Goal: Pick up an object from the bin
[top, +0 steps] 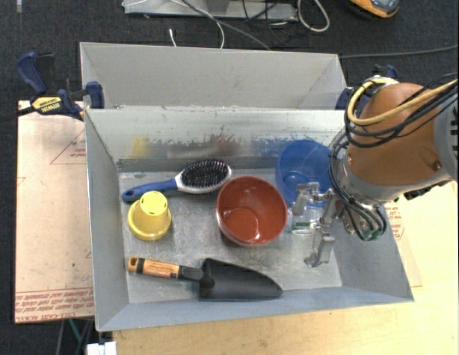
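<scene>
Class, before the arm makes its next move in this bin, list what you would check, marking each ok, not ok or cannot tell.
1. The hand sits within the bin walls, right side: ok.
2. Gap between hand and red bowl: cannot tell.
3. Whole blue cup in sight: not ok, arm covers part.
4. Lying well apart from hand, the black trowel, hairbrush, yellow cup: ok.
5. Nothing held in hand: cannot tell.

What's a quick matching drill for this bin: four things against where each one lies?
Things:
1 hairbrush
2 yellow cup
3 red bowl
4 black trowel

Places in the bin:
A middle of the floor
B along the front wall
C left side, between the brush's handle and the trowel's handle
D near the back wall, left of centre

Pairs: 1-D, 2-C, 3-A, 4-B
</scene>
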Controlling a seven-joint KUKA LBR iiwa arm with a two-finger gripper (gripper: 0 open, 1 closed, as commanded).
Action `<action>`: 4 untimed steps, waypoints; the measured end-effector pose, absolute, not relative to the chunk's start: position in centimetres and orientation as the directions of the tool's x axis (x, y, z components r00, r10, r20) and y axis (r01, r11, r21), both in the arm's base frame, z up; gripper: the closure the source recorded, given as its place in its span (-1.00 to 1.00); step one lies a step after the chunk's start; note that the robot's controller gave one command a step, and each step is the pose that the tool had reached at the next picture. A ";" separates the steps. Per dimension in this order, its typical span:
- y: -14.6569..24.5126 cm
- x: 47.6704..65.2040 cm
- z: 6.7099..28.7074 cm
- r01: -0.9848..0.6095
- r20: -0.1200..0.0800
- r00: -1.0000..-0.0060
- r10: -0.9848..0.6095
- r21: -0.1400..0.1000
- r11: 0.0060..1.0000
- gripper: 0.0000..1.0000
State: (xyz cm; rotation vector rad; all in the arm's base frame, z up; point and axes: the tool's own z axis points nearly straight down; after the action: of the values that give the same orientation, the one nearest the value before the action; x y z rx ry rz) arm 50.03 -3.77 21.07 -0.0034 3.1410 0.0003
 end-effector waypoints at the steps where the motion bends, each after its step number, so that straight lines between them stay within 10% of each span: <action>1: -3.8 50.0 21.1 -0.002 -0.001 -1.000 -0.002 0.000 1.000 -1.00; 2: -5.4 53.9 13.7 -0.130 -0.001 -0.992 -0.130 0.001 0.992 -1.00; 3: -4.0 48.1 13.1 -0.099 -0.006 -0.995 -0.099 0.001 0.995 -1.00; 4: -4.4 48.9 11.2 -0.104 -0.014 -0.994 -0.104 -0.001 0.995 -1.00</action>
State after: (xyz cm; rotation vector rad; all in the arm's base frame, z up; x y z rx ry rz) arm 48.93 -4.37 11.21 -0.1633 3.1235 -0.0012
